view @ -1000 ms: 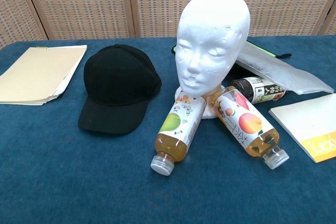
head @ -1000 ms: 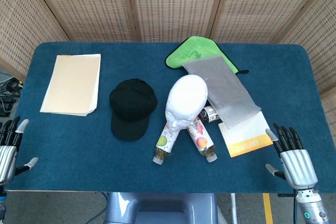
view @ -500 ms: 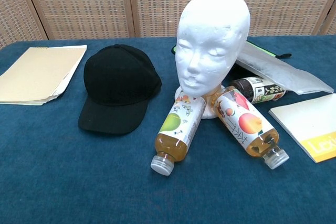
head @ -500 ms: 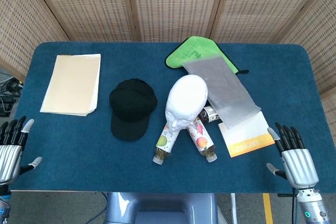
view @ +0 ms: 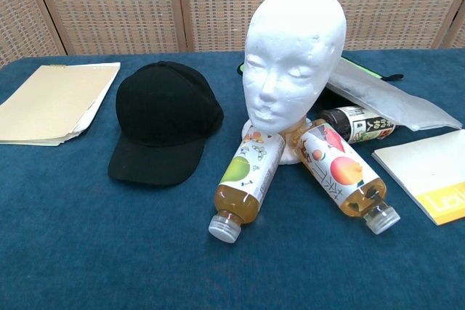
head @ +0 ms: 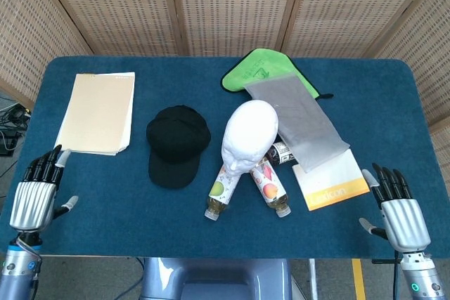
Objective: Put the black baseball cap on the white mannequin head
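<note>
Left hand advances into the frame; right hand stays nearly still.
In the head view, the left hand [head: 32, 197], fingers spread and empty, has moved from the lower-left edge inward and upward, while the right hand [head: 400, 212] has barely moved near the lower-right corner.

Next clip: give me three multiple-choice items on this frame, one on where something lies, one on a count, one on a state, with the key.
1. Where does the black baseball cap lie?
A. On the table, between the mannequin head and the beige folder
B. On the mannequin head
C. In the left hand

2. How many juice bottles with fruit labels lie in front of the mannequin head?
A. One
B. Two
C. Four

3. What is the right hand doing?
A. Holding the cap
B. Pressing a bottle
C. Holding nothing, fingers apart

Key: 1 A, the cap sits flat on the blue table; 2 B, two lie angled by its base; 3 C, it hovers empty above the table's near edge.
</note>
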`<state>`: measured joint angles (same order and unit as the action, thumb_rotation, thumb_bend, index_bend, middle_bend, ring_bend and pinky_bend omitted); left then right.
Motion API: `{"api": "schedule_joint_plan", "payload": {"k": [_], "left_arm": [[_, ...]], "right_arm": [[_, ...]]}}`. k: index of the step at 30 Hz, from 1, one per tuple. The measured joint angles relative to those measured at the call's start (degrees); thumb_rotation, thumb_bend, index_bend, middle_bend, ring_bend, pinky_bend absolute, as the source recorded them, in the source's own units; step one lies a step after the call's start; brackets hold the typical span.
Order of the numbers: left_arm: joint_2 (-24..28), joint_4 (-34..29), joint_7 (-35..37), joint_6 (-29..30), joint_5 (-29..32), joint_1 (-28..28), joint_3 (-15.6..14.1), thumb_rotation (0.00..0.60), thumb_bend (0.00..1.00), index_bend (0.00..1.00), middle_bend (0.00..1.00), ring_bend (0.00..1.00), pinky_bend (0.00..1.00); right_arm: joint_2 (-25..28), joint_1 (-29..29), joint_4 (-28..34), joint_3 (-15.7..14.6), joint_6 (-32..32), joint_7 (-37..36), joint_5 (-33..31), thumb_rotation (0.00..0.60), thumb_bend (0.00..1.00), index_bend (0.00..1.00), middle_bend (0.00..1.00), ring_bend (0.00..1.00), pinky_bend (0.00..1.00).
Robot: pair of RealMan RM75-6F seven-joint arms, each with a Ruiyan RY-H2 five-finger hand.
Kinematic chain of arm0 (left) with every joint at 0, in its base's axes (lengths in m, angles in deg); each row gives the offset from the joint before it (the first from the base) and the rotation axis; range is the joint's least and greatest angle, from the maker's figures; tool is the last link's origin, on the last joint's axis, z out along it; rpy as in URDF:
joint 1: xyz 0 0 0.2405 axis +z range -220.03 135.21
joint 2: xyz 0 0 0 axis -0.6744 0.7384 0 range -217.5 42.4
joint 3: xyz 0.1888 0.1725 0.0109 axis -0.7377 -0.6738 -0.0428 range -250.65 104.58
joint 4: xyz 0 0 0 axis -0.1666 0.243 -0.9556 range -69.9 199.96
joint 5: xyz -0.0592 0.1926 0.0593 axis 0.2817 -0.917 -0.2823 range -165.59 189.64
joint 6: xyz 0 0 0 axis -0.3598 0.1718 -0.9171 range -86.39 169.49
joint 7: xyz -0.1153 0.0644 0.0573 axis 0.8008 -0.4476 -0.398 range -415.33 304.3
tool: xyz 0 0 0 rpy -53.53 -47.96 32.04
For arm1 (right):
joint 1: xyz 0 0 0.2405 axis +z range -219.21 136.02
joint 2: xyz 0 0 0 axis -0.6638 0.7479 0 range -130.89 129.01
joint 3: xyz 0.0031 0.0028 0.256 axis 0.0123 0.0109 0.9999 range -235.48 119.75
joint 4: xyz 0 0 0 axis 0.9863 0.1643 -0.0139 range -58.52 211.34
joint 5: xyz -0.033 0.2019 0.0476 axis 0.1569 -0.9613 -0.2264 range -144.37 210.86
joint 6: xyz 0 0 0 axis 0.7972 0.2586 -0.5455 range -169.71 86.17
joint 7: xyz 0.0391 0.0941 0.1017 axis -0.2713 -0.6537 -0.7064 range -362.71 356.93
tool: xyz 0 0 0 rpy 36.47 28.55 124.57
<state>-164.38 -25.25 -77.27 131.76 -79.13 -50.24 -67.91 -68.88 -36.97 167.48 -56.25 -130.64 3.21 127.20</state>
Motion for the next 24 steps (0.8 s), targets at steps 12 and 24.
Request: {"api": "schedule_joint_plan", "payload": {"k": [12,24], "left_arm": [[-4.8,3.2,-2.3,-8.8,-0.8,-7.1,1.2,0.6,0.0,0.07,0.84,0.77,0.69],[-12.0,5.5,-6.9,-17.6,4.6,-12.2,1.1,0.6,0.3,0.18,0.87,0.8,0.7]], "right_arm": [[0.4,-0.2,0.1,0.2,-0.4,-0.8,-0.1,0.6,0.06,0.11,0.0,0.0,0.0],[0.6,-0.3,0.1,0.3,-0.9,-1.7,0.0,0.6,0.06,0.12,0.0,0.0,0.0]]}}
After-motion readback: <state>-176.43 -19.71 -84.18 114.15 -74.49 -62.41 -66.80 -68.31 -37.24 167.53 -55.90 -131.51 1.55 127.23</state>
